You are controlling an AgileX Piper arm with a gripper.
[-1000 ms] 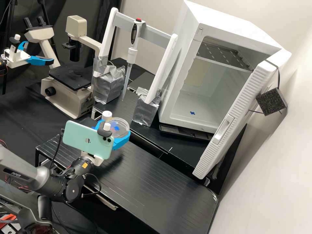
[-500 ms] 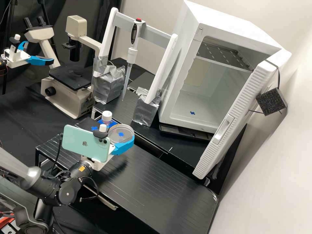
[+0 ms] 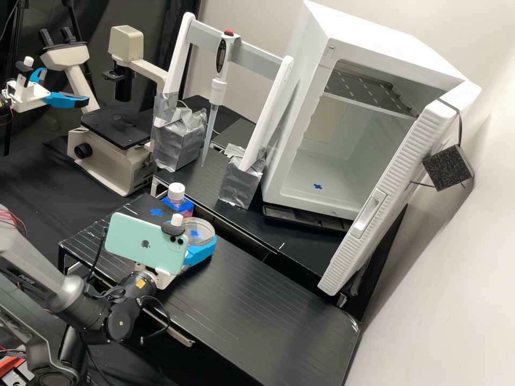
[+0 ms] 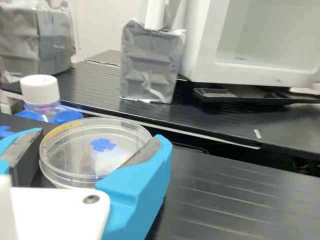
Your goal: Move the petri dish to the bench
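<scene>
My gripper, partly behind the phone on the wrist, is at the left part of the front black bench. It is shut on the clear round petri dish, which has a blue cross mark. In the wrist view the gripper has its blue fingers on opposite sides of the dish, which sits nearly level low over the bench. Whether the dish's underside touches the bench cannot be told.
A white-capped bottle in a blue holder stands just behind the dish, near a blue cross on the surface. Farther back are a foil-wrapped stand foot, a hanging pipette, a microscope and an open white incubator.
The dish and gripper first came forward and to the right, away from the bottle. Since then they have shifted slightly left and lower in the high view, with the dish still held.
</scene>
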